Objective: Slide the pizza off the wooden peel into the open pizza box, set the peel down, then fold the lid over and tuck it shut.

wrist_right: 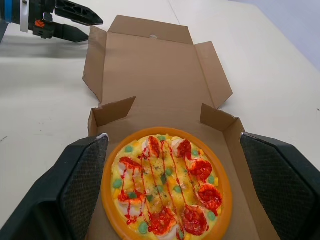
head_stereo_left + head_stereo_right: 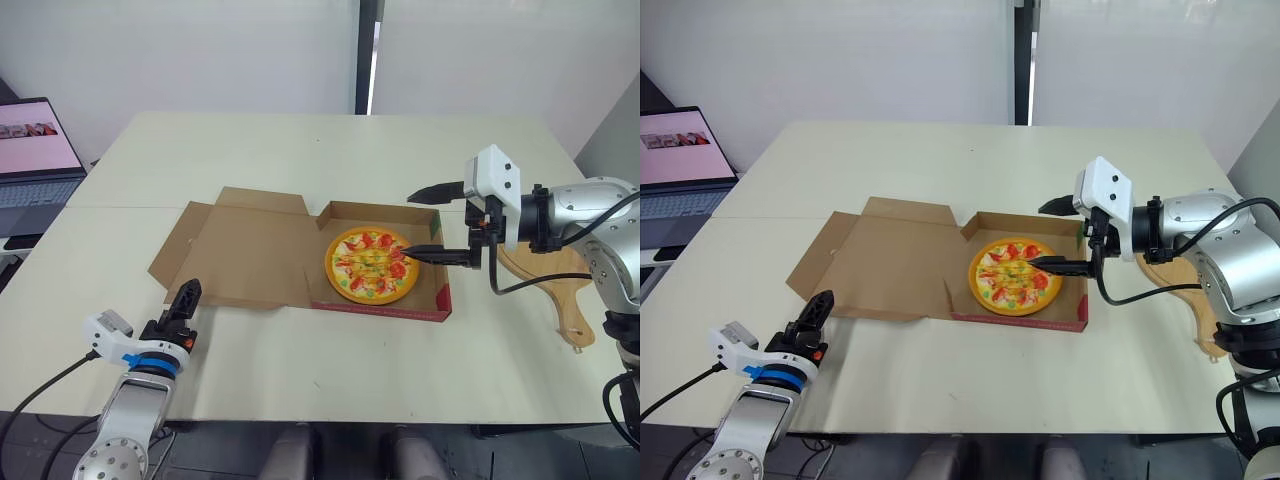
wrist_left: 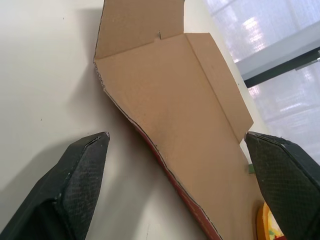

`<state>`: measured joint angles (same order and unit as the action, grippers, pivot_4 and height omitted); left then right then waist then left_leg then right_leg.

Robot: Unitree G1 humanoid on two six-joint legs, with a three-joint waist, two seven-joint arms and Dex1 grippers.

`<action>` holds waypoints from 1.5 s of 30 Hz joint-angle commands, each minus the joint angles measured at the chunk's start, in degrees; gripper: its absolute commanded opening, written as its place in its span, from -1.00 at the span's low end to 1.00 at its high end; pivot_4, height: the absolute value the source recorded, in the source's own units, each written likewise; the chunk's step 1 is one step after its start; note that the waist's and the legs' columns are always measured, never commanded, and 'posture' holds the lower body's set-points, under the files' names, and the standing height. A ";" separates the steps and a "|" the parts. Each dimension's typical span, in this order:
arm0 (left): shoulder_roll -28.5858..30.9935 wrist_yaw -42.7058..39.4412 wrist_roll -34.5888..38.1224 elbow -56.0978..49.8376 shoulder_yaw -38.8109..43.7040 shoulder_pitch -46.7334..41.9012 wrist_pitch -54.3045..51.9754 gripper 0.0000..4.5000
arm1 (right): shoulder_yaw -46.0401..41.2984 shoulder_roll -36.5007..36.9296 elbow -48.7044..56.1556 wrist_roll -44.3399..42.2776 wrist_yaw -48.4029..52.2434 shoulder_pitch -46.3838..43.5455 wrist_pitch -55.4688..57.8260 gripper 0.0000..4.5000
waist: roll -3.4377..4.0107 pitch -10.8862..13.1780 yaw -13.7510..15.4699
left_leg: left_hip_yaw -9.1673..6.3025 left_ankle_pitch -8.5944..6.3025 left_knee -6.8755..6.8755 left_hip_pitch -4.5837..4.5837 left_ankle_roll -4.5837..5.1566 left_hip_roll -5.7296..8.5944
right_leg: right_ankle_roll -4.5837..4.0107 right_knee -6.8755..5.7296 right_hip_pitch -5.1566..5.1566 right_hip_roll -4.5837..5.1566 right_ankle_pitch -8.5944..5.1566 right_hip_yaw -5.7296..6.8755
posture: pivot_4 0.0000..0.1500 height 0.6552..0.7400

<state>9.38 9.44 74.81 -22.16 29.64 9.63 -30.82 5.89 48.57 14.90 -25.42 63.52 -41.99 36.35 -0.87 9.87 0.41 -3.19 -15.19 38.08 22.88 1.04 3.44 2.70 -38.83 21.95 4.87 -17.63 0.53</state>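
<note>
Black two-fingered left claw (image 2: 186, 303) held spread, low by the front edge of cream table (image 2: 300, 380), near lid corner but apart; judged staged for folding. Flat brown cardboard lid (image 2: 250, 250) laid open leftward from red-walled pizza box (image 2: 380, 309). Round orange-rimmed pizza (image 2: 372, 265) already seated in tray. Right claw (image 2: 412, 225) spread, hung over pizza's right side; not touching it. Pale wooden peel (image 2: 560, 290) set down right of box.

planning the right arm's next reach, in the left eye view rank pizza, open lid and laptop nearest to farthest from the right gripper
1. pizza, just left of the right gripper.
2. lid, lying open flat on the pizza's left.
3. laptop, at the far left, past the table's edge.
</note>
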 commanded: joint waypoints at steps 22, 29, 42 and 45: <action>1.06 0.15 2.57 -0.15 -2.69 -2.76 -0.93 -0.98 | -0.68 -0.46 2.04 0.00 -0.71 -1.96 0.86 1.00 | -0.02 0.01 0.20 | -0.01 0.00 -0.01 0.02 -0.01 0.02 | 0.00 0.01 0.02 0.02 0.00 -0.01 | 1.00 0.72; 2.19 0.24 1.46 0.77 -2.44 -3.27 -0.87 -0.44 | -0.66 -0.91 1.93 0.15 -0.88 -2.04 0.84 1.00 | -0.02 0.01 0.56 | -0.01 0.01 -0.02 0.03 -0.02 0.01 | 0.00 0.03 0.03 0.02 0.00 0.00 | 1.00 0.72; 1.90 2.98 5.97 0.57 -2.80 -3.51 -1.79 -0.18 | -0.58 -1.03 1.76 0.15 -0.98 -1.99 0.64 1.00 | -0.03 0.02 0.70 | -0.02 0.00 -0.03 0.03 -0.01 0.01 | 0.00 0.04 0.05 0.02 0.00 0.00 | 1.00 0.72; 2.22 3.47 7.77 0.88 -3.01 -3.71 -2.20 -0.18 | -0.48 -1.07 1.59 0.22 -0.85 -2.12 0.47 1.00 | -0.03 0.02 0.72 | -0.02 0.00 -0.03 0.04 -0.01 0.01 | 0.00 0.04 0.05 0.02 0.00 0.00 | 1.00 0.72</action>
<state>11.13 12.87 81.03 -19.91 26.36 6.28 -32.76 5.89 47.39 15.46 -25.39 62.48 -42.64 37.43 -0.91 9.89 1.13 -3.21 -15.19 38.05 22.91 1.03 3.45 2.70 -38.79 22.00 4.89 -17.63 0.53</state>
